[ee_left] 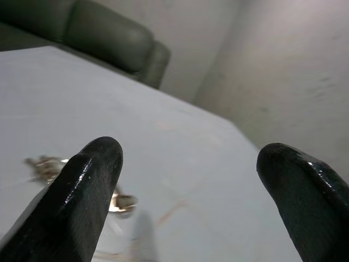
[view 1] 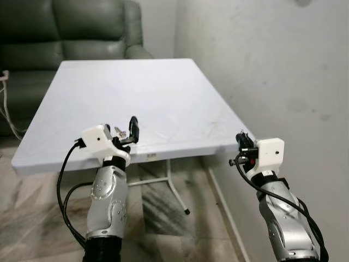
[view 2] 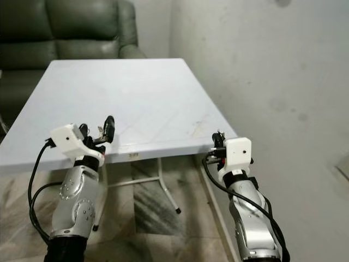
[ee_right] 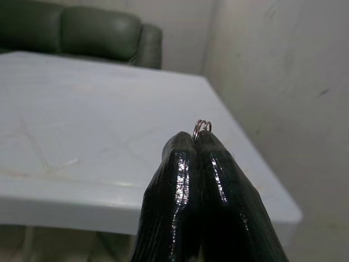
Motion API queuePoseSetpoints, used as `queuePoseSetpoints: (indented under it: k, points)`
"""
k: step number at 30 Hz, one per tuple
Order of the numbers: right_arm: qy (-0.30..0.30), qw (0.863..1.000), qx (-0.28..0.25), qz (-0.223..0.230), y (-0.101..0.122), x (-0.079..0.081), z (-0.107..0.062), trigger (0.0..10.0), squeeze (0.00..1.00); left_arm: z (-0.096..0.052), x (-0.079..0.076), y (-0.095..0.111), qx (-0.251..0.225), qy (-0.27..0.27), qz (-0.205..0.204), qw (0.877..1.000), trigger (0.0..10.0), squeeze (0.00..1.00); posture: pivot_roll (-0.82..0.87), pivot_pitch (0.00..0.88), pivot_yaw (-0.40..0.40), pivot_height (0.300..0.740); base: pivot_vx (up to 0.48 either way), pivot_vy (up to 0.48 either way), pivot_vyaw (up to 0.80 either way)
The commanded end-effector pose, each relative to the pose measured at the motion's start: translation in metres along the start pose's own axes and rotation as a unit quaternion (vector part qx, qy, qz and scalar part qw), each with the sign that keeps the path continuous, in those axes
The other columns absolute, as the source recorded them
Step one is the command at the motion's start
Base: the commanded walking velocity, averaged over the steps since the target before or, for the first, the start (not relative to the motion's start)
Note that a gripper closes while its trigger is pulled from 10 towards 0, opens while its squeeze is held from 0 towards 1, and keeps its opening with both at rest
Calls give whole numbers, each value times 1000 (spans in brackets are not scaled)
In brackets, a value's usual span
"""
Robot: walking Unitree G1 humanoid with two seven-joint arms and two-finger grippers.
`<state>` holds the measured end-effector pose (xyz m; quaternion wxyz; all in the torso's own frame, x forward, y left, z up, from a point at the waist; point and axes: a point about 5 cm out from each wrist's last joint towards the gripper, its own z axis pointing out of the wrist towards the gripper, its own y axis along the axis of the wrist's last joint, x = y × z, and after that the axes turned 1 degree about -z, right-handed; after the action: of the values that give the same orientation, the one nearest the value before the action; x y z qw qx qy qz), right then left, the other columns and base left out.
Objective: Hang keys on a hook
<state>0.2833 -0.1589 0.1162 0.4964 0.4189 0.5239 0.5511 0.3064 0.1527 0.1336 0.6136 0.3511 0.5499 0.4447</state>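
A bunch of metal keys (ee_left: 46, 165) lies on the white table (view 1: 142, 87) near its front edge, partly hidden behind one finger (ee_left: 82, 196). My left gripper (view 1: 127, 132) hovers open just over that edge, beside the keys (view 1: 119, 131). My right gripper (view 1: 240, 143) is off the table's front right corner, close to the wall. It is shut, and in the right wrist view a small metal key ring (ee_right: 202, 126) pokes out between its fingertips (ee_right: 185, 164).
A dark green sofa (view 1: 65, 33) stands behind the table. A bare grey wall (view 1: 272, 65) runs along the right side. The table's metal legs (view 1: 173, 188) stand on a marbled floor, and cables (view 1: 5, 109) hang at the far left.
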Motion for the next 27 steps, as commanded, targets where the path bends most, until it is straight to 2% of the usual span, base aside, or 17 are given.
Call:
queuePoseSetpoints:
  k: [1,12,27]
  points:
    - [0,1000,-11,-6,7,-2,1,10000,0,1,-4,0,0,-3,-1,1000,10000,0,-74,0,-64,740,0,0,0]
    - [-1,1000,-9,-3,6,0,0,10000,0,1,-4,-2,11,-5,5,1000,10000,0,-75,2,-57,740,0,24,0]
    - [-2,1000,-8,-1,6,1,-2,10000,0,2,-4,-1,13,-8,7,1000,10000,0,-74,5,-54,740,0,457,0]
